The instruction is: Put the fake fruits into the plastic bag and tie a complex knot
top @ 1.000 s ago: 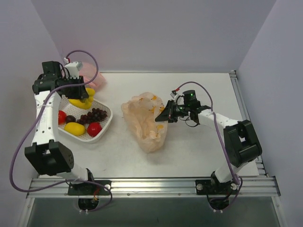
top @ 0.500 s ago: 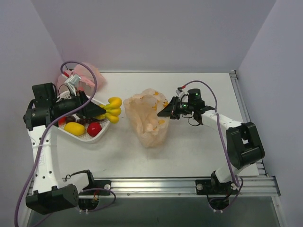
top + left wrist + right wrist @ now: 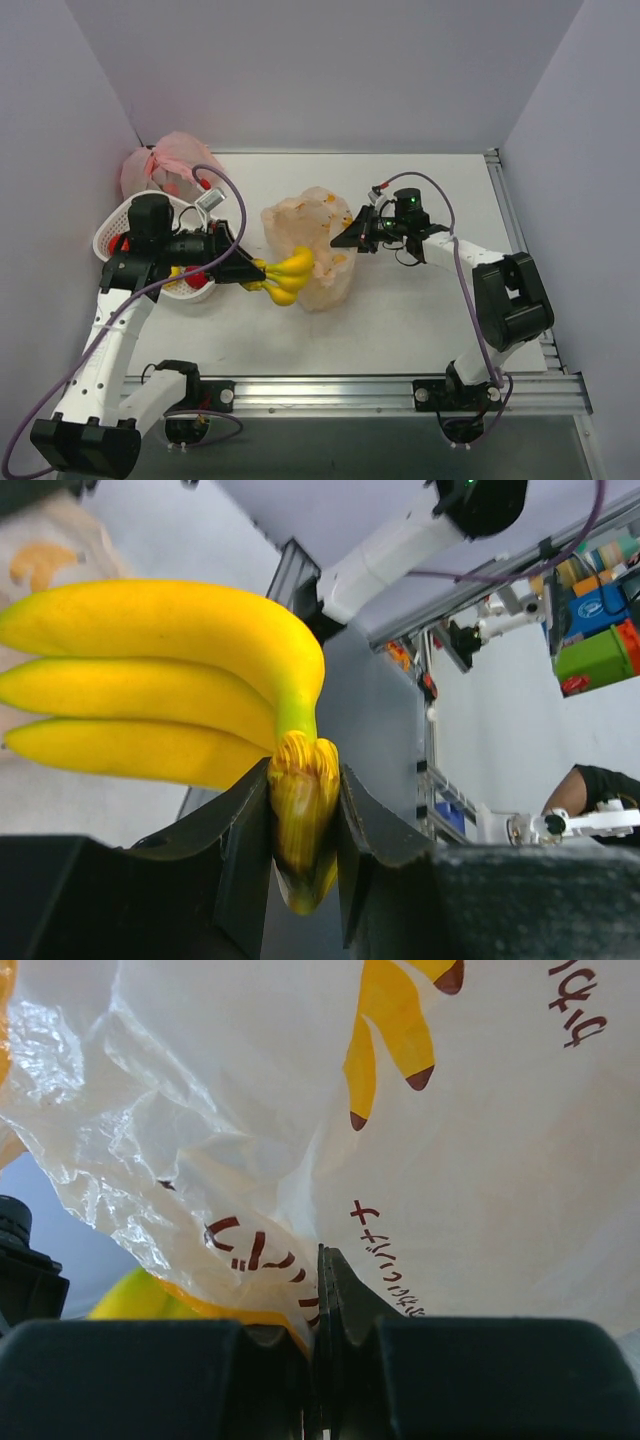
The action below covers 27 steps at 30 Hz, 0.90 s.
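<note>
Surface: white table, matte, with an aluminium rail along the near edge where both arm bases are bolted, and a second rail down the right side. Pale lavender walls close in the back and both sides.

Left gripper: clamped on the stem of a yellow banana bunch. In the left wrist view both fingers press the brown-yellow stem end, and three bananas fan out to the left. The bunch is held off the table, its tips touching or just at the near-left side of the plastic bag; I cannot tell which.

Plastic bag: mid-table, crumpled, pale orange with yellow banana prints and dark red text. It stands bunched up between the two grippers.

Right gripper: closed on the bag's right edge. The right wrist view shows the film pinched between the meeting fingertips, with yellow showing below the plastic at lower left.

White mesh basket: far left, partly under the left arm. Red and yellow fruit pieces show at its near side. A pink bag sits behind it in the back-left corner.

The left wrist view looks past the table to metal framing and coloured boxes.
</note>
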Each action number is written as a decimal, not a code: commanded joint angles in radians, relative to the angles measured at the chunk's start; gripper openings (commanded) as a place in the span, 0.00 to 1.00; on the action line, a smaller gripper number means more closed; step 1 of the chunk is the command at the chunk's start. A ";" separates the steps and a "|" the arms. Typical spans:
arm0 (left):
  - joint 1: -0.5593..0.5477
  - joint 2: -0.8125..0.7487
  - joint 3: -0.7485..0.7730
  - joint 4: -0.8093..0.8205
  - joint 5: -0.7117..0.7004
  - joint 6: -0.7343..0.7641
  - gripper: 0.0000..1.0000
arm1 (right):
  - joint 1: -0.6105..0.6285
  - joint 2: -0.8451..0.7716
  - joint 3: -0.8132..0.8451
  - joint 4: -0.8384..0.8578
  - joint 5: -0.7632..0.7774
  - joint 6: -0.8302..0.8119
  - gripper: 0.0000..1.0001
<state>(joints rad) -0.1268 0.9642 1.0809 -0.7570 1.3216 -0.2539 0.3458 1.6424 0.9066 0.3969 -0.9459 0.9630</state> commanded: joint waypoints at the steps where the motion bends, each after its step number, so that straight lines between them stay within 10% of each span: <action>1: -0.033 -0.030 -0.050 0.684 0.018 -0.385 0.00 | -0.002 0.017 0.028 0.019 -0.080 -0.056 0.00; 5: -0.071 0.063 -0.050 0.973 0.037 -0.539 0.00 | 0.007 0.016 0.069 -0.139 -0.096 -0.193 0.00; 17: -0.142 0.241 -0.021 0.952 -0.050 -0.345 0.00 | 0.015 0.020 0.087 -0.138 -0.151 -0.185 0.00; 27: -0.145 0.358 0.007 0.561 -0.050 0.106 0.00 | 0.004 0.051 0.103 -0.127 -0.192 -0.142 0.00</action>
<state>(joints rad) -0.2668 1.2942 1.0313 -0.0139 1.2575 -0.3828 0.3538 1.6783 0.9623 0.2508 -1.0878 0.8078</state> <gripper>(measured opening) 0.368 0.028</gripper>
